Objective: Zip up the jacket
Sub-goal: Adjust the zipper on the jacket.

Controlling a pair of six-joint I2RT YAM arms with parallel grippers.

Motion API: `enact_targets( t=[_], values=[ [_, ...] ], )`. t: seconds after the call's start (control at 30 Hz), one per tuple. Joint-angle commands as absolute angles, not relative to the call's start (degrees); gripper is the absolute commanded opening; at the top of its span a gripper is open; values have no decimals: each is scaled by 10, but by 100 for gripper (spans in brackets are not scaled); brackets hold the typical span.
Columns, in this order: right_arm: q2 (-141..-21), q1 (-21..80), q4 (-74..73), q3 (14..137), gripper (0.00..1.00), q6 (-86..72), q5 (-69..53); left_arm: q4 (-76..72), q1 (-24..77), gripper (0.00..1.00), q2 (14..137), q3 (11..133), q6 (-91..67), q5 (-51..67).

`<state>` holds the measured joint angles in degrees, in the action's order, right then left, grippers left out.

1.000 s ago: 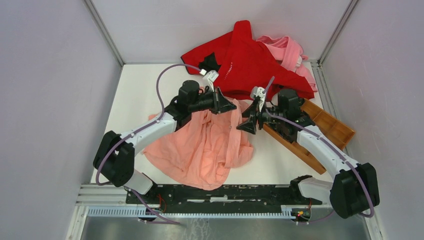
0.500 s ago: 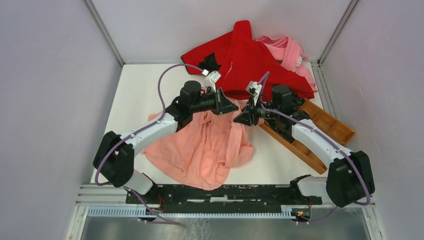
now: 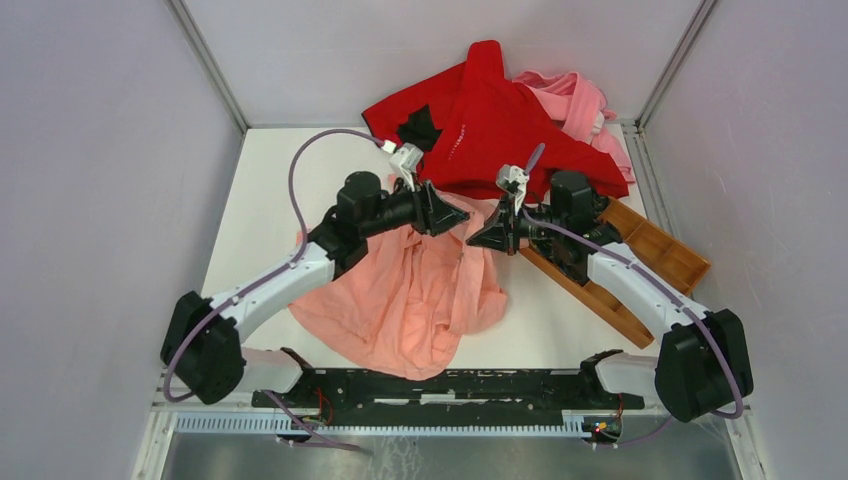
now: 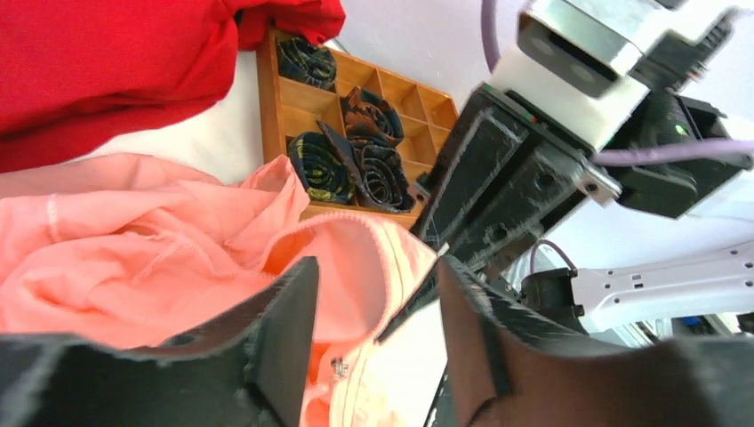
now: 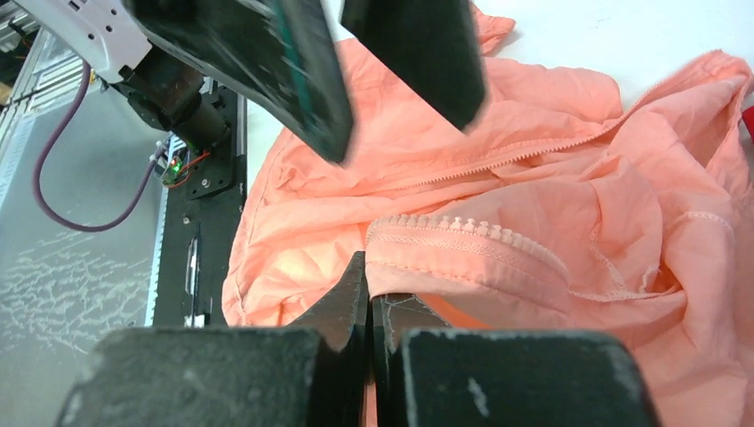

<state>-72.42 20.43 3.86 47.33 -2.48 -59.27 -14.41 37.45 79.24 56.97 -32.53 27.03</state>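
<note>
The salmon-pink jacket (image 3: 420, 300) lies crumpled on the white table in the top view. My right gripper (image 3: 470, 242) is shut at its upper right edge. In the right wrist view the right gripper (image 5: 369, 267) pinches the hem beside a row of zipper teeth (image 5: 462, 227), and the jacket (image 5: 533, 178) spreads beyond. My left gripper (image 3: 464, 215) faces it from the left, just above the fabric. In the left wrist view the left gripper (image 4: 375, 267) is open, a fold of the jacket (image 4: 133, 267) just beyond its fingertips. A small metal zipper slider (image 4: 338, 366) shows below.
A bright red garment (image 3: 490, 120) and a paler pink garment (image 3: 580, 100) are heaped at the back. A wooden compartment tray (image 3: 650, 250) lies at the right under the right arm, with rolled dark cloths (image 4: 356, 165) in it. Grey walls close in three sides.
The right gripper swung toward the jacket's top edge and shut on it. The left gripper opened and let go of the fabric, and the left arm drew back to the left.
</note>
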Motion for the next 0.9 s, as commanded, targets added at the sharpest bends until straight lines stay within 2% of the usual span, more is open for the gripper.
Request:
enact_targets(
  t=[0.0, 0.2, 0.37, 0.87],
  values=[
    [-706, 192, 40, 473, 0, 43, -653, -197, 373, 66, 684, 489, -203, 238],
    [-702, 191, -62, 498, 0, 176, -660, -331, 373, 70, 550, 291, -91, 322],
    [-708, 190, -103, 511, 0, 235, -671, -462, 373, 71, 534, 174, -49, 363],
    [-719, 192, -124, 514, 0, 303, -674, -563, 377, 64, 807, 254, 51, 427]
  ],
)
